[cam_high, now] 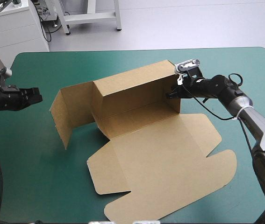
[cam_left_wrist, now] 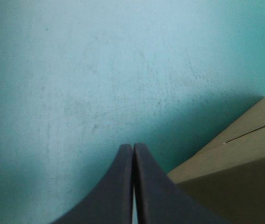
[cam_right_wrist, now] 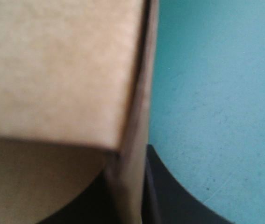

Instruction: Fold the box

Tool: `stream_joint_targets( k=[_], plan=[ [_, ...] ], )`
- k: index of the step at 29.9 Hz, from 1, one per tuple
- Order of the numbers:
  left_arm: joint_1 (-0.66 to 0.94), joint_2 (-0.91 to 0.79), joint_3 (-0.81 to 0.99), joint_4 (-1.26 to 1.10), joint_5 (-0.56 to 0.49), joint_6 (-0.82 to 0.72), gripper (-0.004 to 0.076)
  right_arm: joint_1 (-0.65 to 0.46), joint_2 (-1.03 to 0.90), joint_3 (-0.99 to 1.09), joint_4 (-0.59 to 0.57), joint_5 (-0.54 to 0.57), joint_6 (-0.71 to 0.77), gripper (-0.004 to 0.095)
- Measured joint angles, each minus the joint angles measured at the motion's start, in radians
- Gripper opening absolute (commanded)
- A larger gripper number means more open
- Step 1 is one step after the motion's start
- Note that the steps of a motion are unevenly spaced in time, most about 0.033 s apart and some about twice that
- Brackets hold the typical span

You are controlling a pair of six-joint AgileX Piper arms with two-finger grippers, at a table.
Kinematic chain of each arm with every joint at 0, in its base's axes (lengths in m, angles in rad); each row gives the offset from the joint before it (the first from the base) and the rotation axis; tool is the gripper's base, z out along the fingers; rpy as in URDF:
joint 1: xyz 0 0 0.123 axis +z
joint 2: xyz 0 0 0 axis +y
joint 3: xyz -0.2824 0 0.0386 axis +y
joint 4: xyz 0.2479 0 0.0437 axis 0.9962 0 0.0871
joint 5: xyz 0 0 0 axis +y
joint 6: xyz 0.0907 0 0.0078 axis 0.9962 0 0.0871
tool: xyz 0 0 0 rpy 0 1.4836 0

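**Box part-formed at mid-table.** You see the brown box (cam_high: 160, 154) near the middle of the teal-green cover (cam_high: 39, 177). It is a cut board sheet, partly raised.

- 1 long rear wall stands upright.
- 1 side panel stands at the wall's left end, swung out toward the table's left edge.
- A narrow floor strip lies in front of the wall.
- The broad lid sheet, with rounded flaps, lies flat toward the near edge.

Your right gripper (cam_high: 172, 94) clamps the box's right side wall. In its wrist view the board (cam_right_wrist: 57, 70) passes between the 2 black fingers (cam_right_wrist: 169, 196), pinched all but together over the cover (cam_right_wrist: 216, 93).

Your left gripper (cam_high: 34, 96) hovers left of the side panel and apart from it, holding nothing. Its fingers (cam_left_wrist: 118, 186) meet in 1 arch above the cover (cam_left_wrist: 99, 70), with a box corner (cam_left_wrist: 235, 177) just beside them.
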Motion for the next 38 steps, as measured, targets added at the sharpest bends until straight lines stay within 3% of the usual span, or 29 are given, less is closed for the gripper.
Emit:
stream_joint_targets(
  k=[5,9,16,25,38],
  plan=[
    [0.081,0.000,0.144,-0.081,-0.021,0.076,-0.0032,0.000,0.000,-0.006,-0.037,0.004,0.069,-0.0023],
    [0.094,0.000,0.191,-0.113,-0.032,0.106,-0.0032,-0.003,0.000,-0.052,-0.123,0.070,0.212,-0.0021],
    [0.094,-0.002,0.196,-0.135,-0.036,0.110,-0.0032,-0.013,0.000,-0.252,-0.385,0.390,0.530,-0.0021],
    [0.095,-0.002,0.196,-0.135,-0.039,0.110,-0.0032,-0.013,0.004,-0.362,-0.506,0.718,0.685,-0.0022],
    [0.095,-0.002,0.197,-0.135,-0.024,0.110,-0.0032,-0.013,0.080,-0.364,-0.541,0.726,0.750,-0.0022]
  ],
)
